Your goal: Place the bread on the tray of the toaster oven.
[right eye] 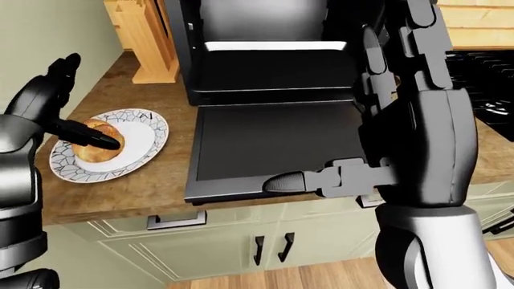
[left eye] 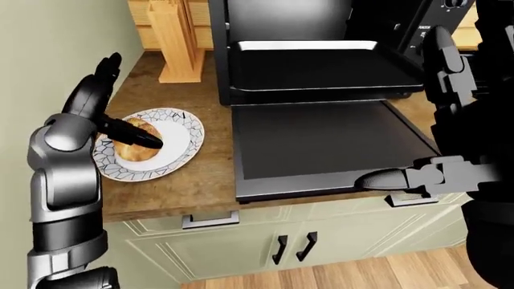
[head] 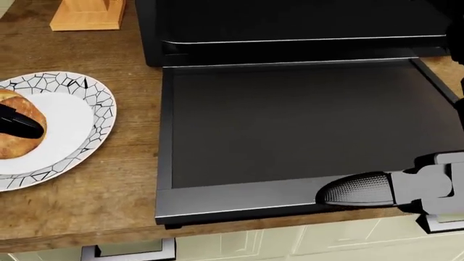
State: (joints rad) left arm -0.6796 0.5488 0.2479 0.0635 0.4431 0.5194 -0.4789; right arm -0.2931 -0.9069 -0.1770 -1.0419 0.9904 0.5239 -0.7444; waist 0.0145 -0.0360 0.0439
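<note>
The bread [left eye: 135, 149], a round golden roll, lies on a white plate [left eye: 178, 137] with a black crackle rim, left in the left-eye view. My left hand [left eye: 128, 105] is open right above it. One dark finger [left eye: 132, 135] lies across the top of the roll and the others point up. The black toaster oven stands open, with its door [left eye: 321, 144] folded flat on the counter and its dark tray [left eye: 321, 69] pulled out above it. My right hand [left eye: 402, 108] is open and empty at the door's right edge, thumb [left eye: 393, 179] over the door's near corner.
A wooden knife block [left eye: 176, 42] stands at the top left beside the oven. A pale wall [left eye: 48, 48] bounds the counter on the left. Green cabinet doors [left eye: 289, 247] with black handles sit below the wooden counter edge. A black stove [right eye: 490, 78] shows at the right.
</note>
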